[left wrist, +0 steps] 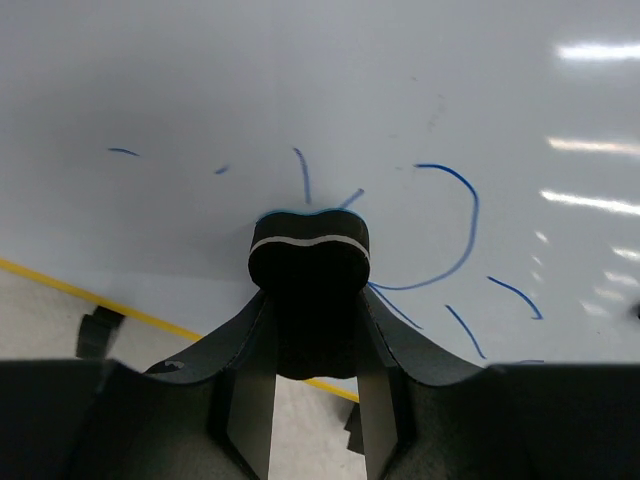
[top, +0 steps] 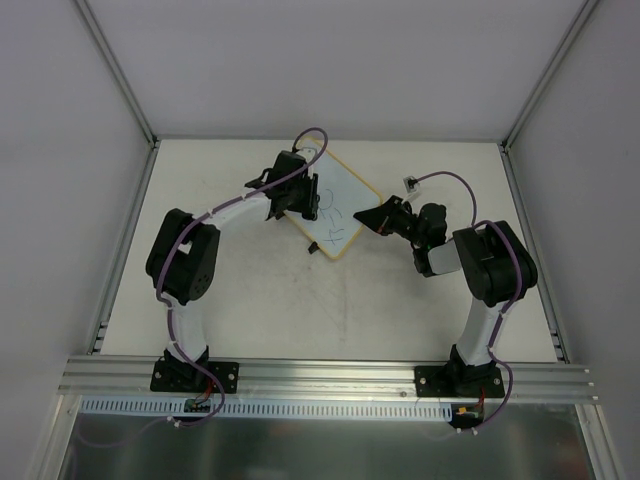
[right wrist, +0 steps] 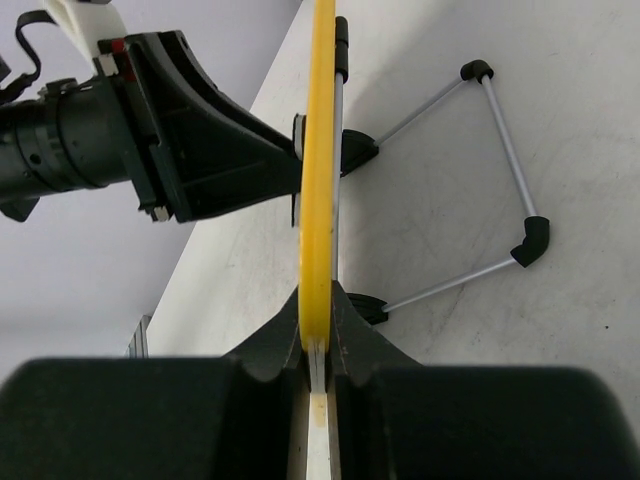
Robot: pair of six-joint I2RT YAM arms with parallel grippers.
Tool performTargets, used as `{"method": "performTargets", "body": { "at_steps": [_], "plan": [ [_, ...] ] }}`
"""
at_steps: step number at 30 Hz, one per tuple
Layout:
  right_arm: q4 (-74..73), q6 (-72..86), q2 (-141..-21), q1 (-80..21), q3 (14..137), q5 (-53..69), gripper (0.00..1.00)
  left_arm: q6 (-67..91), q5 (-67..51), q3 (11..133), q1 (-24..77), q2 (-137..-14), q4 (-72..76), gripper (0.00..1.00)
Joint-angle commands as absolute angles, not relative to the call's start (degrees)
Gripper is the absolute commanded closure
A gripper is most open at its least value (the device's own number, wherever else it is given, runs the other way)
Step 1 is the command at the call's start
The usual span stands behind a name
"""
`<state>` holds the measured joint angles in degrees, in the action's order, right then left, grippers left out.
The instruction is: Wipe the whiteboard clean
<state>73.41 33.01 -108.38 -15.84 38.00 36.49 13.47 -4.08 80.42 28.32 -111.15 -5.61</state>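
Observation:
The whiteboard (top: 340, 208) has a yellow frame and stands tilted on the table at the back middle, with blue scribbles on its face (left wrist: 440, 230). My left gripper (top: 293, 192) is shut on a black bone-shaped eraser (left wrist: 308, 245) and presses it against the board's face among the blue lines. My right gripper (top: 377, 218) is shut on the board's yellow edge (right wrist: 318, 150) and holds it from the right; in the right wrist view its jaws (right wrist: 318, 335) clamp the frame seen edge-on. My left gripper also shows in the right wrist view (right wrist: 200, 140), on the board's left side.
A wire stand with black feet (right wrist: 505, 170) props the board from behind. A black clip (left wrist: 95, 332) sits below the frame. A small camera on a purple cable (top: 410, 183) sits on my right wrist. Metal rails (top: 128, 240) border the table's sides.

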Motion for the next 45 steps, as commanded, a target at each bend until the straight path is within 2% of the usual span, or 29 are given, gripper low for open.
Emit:
{"method": "performTargets", "body": {
  "at_steps": [1, 7, 18, 25, 34, 45],
  "plan": [
    [87.7, 33.1, -105.6, -16.5, 38.6, 38.4, 1.00, 16.2, -14.5, 77.1, 34.4, -110.2, -4.0, 1.00],
    [87.7, 33.0, -105.6, -16.7, 38.7, 38.5, 1.00, 15.1, -13.5, 76.0, 35.3, -109.6, -2.9, 1.00],
    [87.7, 33.1, -105.5, -16.9, 38.7, 38.7, 1.00, 15.4, -18.5, 79.3, 23.1, -112.7, -3.0, 1.00],
    [87.7, 33.0, -105.5, -16.9, 38.8, 38.6, 1.00, 11.7, -12.0, 83.8, 19.3, -113.1, -7.0, 1.00],
    [87.7, 33.1, -105.9, -17.1, 39.0, 38.8, 1.00, 11.9, -12.0, 86.9, 19.5, -115.2, -7.4, 1.00],
    [87.7, 33.0, -105.9, -17.2, 39.2, 38.8, 1.00, 10.7, -8.0, 90.2, 24.4, -115.6, -7.0, 1.00]
  ]
}}
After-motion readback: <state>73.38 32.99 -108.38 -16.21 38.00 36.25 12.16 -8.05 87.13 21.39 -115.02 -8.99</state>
